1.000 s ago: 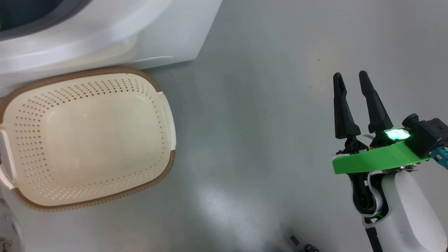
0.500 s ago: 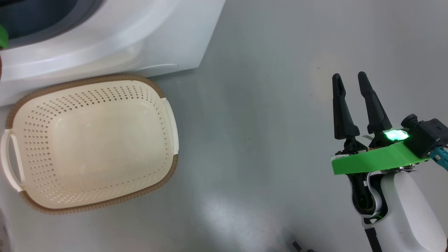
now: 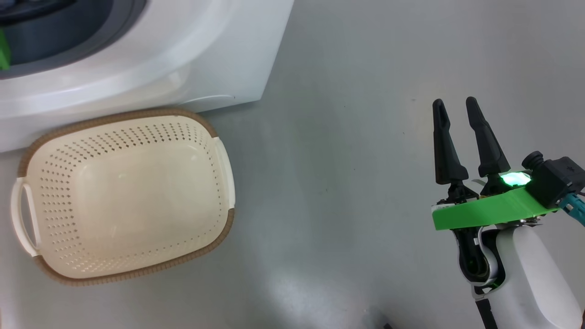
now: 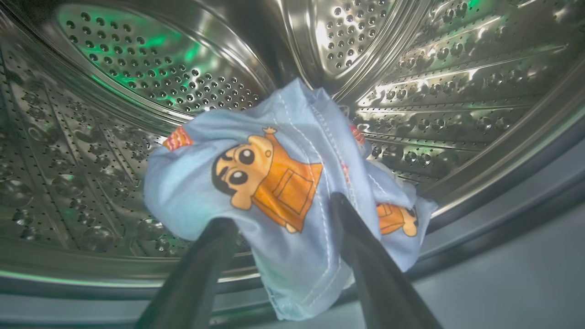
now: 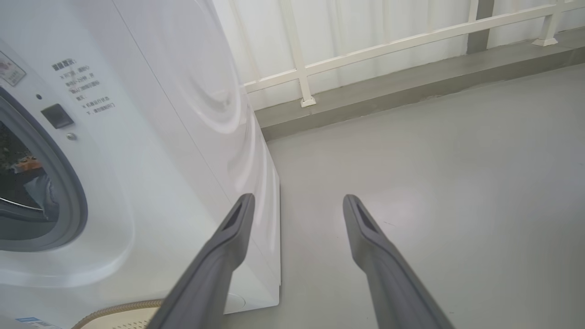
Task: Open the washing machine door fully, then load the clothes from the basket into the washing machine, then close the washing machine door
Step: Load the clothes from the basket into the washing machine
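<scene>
Inside the washing machine [image 3: 219,55] the clothes [image 4: 274,183] lay just ahead of the left gripper's [image 4: 279,211] spread jaws, drooping over the drum lip [image 4: 91,269]; the right gripper [image 3: 454,101] gaped empty.

The right hand [image 3: 454,103] has two long, tapering black fingers [image 3: 445,151] set on a flat, bright green plate [image 3: 484,214]. A green light [image 3: 515,177] glows beside a black camera block [image 3: 554,179] that carries a teal cable [image 3: 576,206]. The forearm [image 3: 525,274] is glossy white with a black joint recess [image 3: 473,262]. The left hand [image 4: 279,211] has smooth, dark grey fingers.
</scene>
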Available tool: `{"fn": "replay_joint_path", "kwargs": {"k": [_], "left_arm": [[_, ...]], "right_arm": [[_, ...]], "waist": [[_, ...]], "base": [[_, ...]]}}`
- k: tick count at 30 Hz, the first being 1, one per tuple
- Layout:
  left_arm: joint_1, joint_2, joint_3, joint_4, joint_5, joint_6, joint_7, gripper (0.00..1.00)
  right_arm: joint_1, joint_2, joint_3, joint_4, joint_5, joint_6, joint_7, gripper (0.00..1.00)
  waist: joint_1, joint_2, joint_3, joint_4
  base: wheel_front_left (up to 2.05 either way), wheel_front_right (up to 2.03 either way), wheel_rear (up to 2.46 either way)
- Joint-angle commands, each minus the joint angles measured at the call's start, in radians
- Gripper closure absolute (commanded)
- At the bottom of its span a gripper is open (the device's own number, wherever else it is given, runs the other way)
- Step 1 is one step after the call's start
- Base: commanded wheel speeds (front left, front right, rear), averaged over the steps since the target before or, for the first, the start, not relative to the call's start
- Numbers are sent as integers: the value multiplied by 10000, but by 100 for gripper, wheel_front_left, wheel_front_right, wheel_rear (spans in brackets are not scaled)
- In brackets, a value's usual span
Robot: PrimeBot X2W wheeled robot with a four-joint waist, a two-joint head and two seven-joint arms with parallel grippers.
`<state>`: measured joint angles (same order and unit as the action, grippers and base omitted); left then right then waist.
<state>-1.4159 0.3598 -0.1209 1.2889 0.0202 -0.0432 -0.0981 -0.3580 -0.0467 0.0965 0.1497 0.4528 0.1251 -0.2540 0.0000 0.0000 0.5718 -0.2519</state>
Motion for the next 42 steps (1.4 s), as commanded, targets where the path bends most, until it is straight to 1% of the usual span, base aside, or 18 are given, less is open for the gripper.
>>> {"fn": "replay_joint_path", "kwargs": {"k": [1,7,15,24,28,30,34,42], "left_arm": [[-147,457,36,-190,87,45,29,0],[-367,358,-38,-130,-26,12,57,0],[-261,236,-15,-96,-331,-170,-561,0],[459,-106,305,-105,-1016,-423,-1366,0],[1107,-273,513,-337,-1366,-503,-1583,0],[1516,-365,667,-616,-1583,-544,-1621,0],[2686,-589,1002,-1989,-1936,-585,-1632,0],[5122,-1199,1595,-4293,-2175,-451,-1635,0]], "right_arm": [[321,-36,221,-184,124,56,-78,0],[387,-36,163,-183,67,56,-78,0],[486,-36,126,-177,36,56,-78,0],[609,-36,79,-159,-51,56,-78,0],[672,-36,50,-130,-118,56,-78,0],[710,-62,33,-128,-149,56,-78,0],[807,-206,-44,-121,-192,56,-78,0],[1040,-611,-61,-65,-276,56,-78,0]], "waist": [[0,0,-74,16],[0,0,-205,96],[0,0,-461,173],[0,0,-780,325],[0,0,-995,418],[0,0,-1110,469],[0,0,-1397,622],[0,0,-2106,998]], "base": [[0,0,0],[0,0,0],[0,0,0],[0,0,0],[0,0,0],[0,0,0],[0,0,0],[0,0,0]]}}
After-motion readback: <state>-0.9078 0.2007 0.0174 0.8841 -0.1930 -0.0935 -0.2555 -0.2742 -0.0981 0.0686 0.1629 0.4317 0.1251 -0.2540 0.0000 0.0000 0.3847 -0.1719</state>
